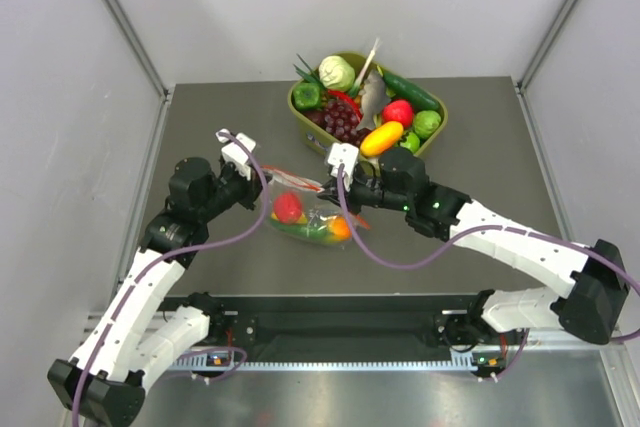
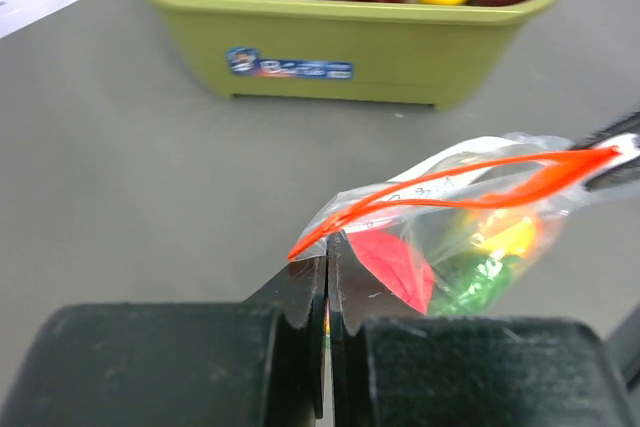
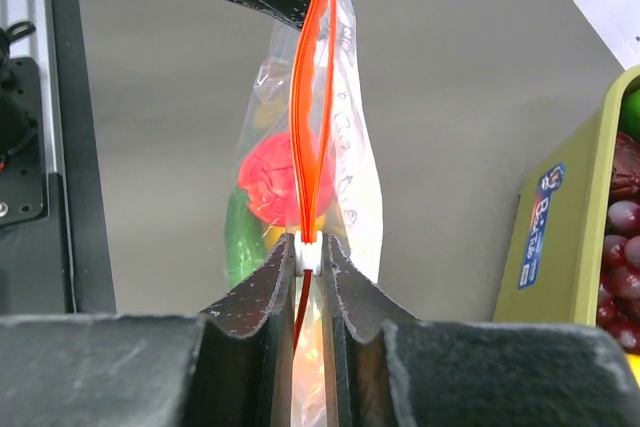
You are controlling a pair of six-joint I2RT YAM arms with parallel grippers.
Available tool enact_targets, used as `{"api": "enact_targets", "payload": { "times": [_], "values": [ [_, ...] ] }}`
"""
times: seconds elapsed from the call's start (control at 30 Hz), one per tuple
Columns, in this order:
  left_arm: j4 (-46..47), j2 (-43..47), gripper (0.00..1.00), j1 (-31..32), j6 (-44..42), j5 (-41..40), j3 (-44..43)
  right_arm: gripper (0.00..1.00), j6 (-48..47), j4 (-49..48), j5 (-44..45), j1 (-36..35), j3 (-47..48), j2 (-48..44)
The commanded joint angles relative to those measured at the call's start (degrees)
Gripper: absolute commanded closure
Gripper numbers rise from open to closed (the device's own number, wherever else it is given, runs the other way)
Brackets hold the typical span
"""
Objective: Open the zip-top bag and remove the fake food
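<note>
The clear zip-top bag (image 1: 312, 212) with an orange-red zip strip (image 2: 450, 182) hangs between my two grippers above the table. Inside it show a round red fruit (image 1: 288, 207), an orange-and-green fruit (image 1: 338, 229) and a yellow piece (image 2: 505, 232). My left gripper (image 2: 327, 265) is shut on the bag's left corner at the end of the zip strip. My right gripper (image 3: 309, 252) is shut on the white zip slider (image 3: 309, 251) at the other end; the strip (image 3: 315, 97) runs away from it, its two sides slightly parted. The red fruit (image 3: 272, 179) also shows in the right wrist view.
An olive-green tub (image 1: 440, 112) stands behind the bag, holding purple grapes (image 1: 340, 119), a pale green cabbage (image 1: 337, 73), a green pepper (image 1: 306, 96) and other toy food. The tub's wall (image 2: 400, 52) faces the left wrist; its side (image 3: 560, 237) is right of the right gripper.
</note>
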State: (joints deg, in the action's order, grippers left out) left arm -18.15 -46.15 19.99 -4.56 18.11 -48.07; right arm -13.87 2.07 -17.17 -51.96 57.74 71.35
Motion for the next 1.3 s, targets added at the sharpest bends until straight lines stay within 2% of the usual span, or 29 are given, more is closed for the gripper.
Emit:
{"api": "enact_targets", "payload": {
  "times": [0.0, 0.17, 0.3, 0.4, 0.77, 0.93, 1.13, 1.23, 1.27],
  "values": [
    [2.6, 0.1, 1.00, -1.4, -0.5, -10.3, 0.9, 1.00, 1.5, -4.2, -3.0, 1.1, 0.2, 0.6],
    [2.7, 0.1, 1.00, -1.5, -0.6, -14.8, 1.3, 1.00, 2.5, -5.3, -4.7, 1.1, -0.2, 3.0],
    [2.5, -0.7, 1.00, -1.7, -0.5, -25.5, 1.6, 1.00, 2.7, -5.7, -4.8, 1.2, -0.7, 3.6],
    [2.6, -1.2, 1.00, -2.1, -0.2, -29.7, 1.7, 1.00, 2.9, -6.3, -5.4, 1.3, -1.0, 4.0],
    [2.0, -3.4, 1.00, -3.6, 1.2, -39.3, 1.5, 1.00, 4.6, -7.4, -8.2, 1.3, -1.9, 6.1],
    [1.5, -4.2, 1.00, -4.1, 2.1, -41.9, 1.3, 1.00, 4.7, -7.1, -8.8, 1.3, -2.5, 6.3],
    [0.6, -5.4, 1.00, -5.8, 2.9, -40.6, 0.4, 0.99, 6.0, -8.7, -10.4, 1.3, -4.2, 7.9],
    [0.9, -3.8, 1.00, -5.9, 2.4, -38.4, 0.8, 0.95, 6.4, -8.2, -12.5, 1.3, -2.8, 9.8],
    [1.3, -3.2, 1.00, -5.8, 2.1, -37.3, 1.4, 0.84, 6.6, -8.1, -13.1, 1.3, -2.4, 10.3]
  ]
}}
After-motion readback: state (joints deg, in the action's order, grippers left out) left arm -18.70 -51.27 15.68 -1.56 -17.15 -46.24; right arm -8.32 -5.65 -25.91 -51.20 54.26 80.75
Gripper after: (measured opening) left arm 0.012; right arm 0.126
